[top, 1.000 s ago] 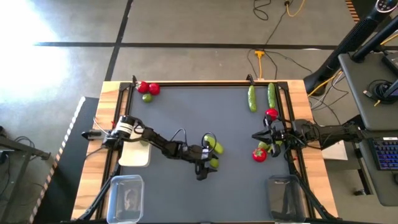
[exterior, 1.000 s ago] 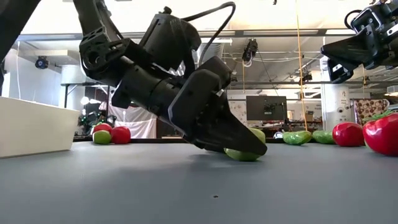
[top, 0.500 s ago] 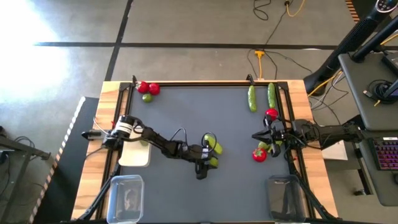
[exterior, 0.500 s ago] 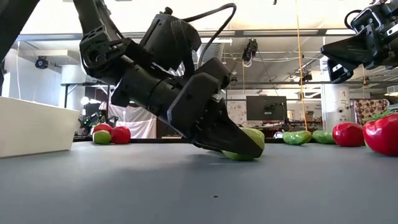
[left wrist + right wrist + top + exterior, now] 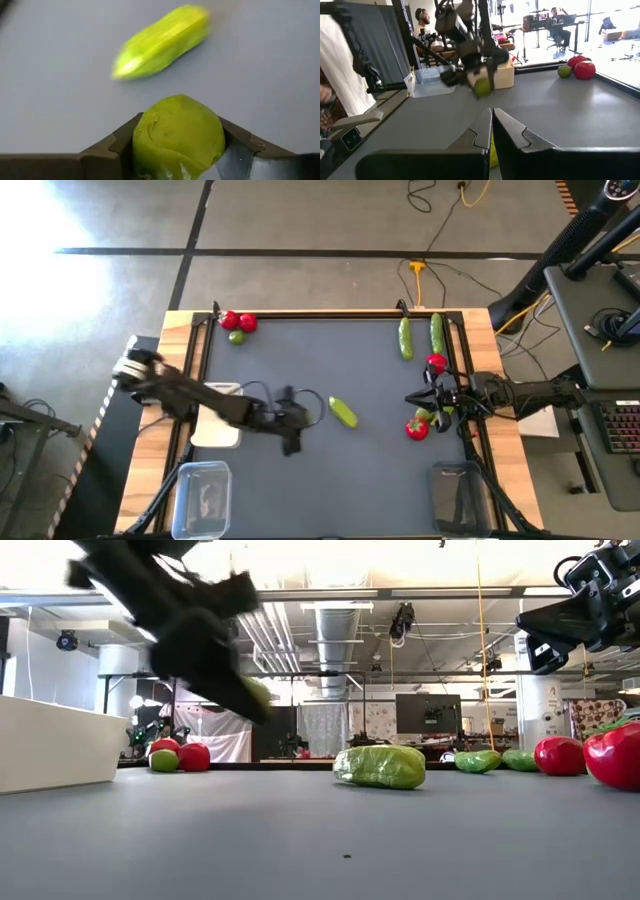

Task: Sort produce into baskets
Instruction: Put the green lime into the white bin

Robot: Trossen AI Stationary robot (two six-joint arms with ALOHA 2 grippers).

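Note:
My left gripper [image 5: 291, 423] is shut on a small light-green lime [image 5: 177, 135], raised above the grey table; it also shows blurred in the low view [image 5: 215, 660]. A short green cucumber-like piece [image 5: 343, 412] lies on its side on the table to the right of it. My right gripper [image 5: 426, 402] hangs shut above the table's right side [image 5: 560, 625], near a red piece [image 5: 417, 428]. A light-green piece [image 5: 493, 152] shows below its fingers. It touches nothing. My left gripper pinches the lime between its two fingers [image 5: 120, 146], one on each side of the round body [image 5: 145, 132]. The lime is lifted clear of the table. The fingers slant down toward the table in the low view.
A white tray [image 5: 217, 430] stands at the left edge. Clear tubs stand at the near left [image 5: 203, 495] and near right [image 5: 462, 495]. Two red pieces and a lime [image 5: 238, 325] lie at the far left. Two cucumbers [image 5: 405, 338] and a red piece [image 5: 436, 363] lie far right.
My left gripper has risen from the table with the lime and swung toward the table's left edge, toward the white tray. The cucumber-like piece it stood beside has stayed on the table.

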